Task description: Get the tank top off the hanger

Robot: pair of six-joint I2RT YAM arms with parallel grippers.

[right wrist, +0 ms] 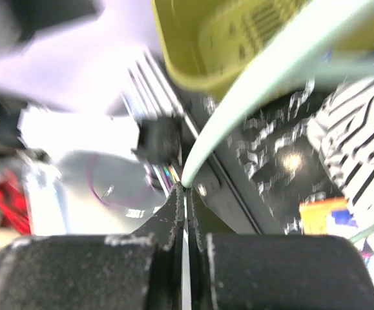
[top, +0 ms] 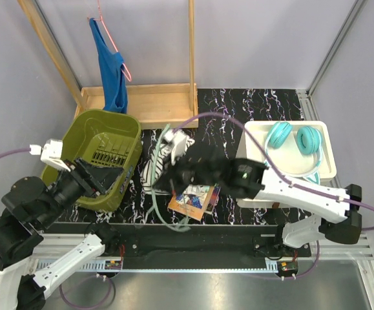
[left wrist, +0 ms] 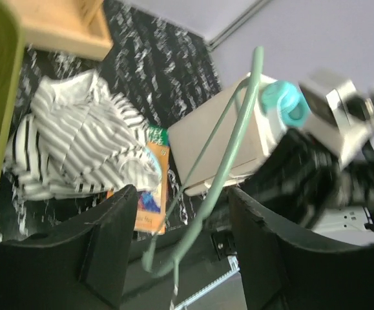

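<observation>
Mint hanger (left wrist: 233,135) near basket rim (top: 109,115)

Colour and pattern record: table contents and rig.
The table (top: 258,103) is black with white marbled veining. The tank top (left wrist: 77,142) carries black-and-white stripes. The hanger (left wrist: 232,135) is pale mint green, plain. The basket (top: 109,116) is olive green, one colour throughout. The book (top: 196,200) has an orange cover with a multicoloured picture; its detail is too blurred to read. The headphones (top: 279,134) are turquoise and the tray (top: 329,155) is off-white. A plain blue garment (top: 112,77) hangs on a pink wire hanger (top: 119,55). The wooden frame (top: 154,103) is light, unpainted timber. The cables (top: 6,157) are purple. The left gripper (left wrist: 183,194) and right gripper (right wrist: 185,194) are black.
</observation>
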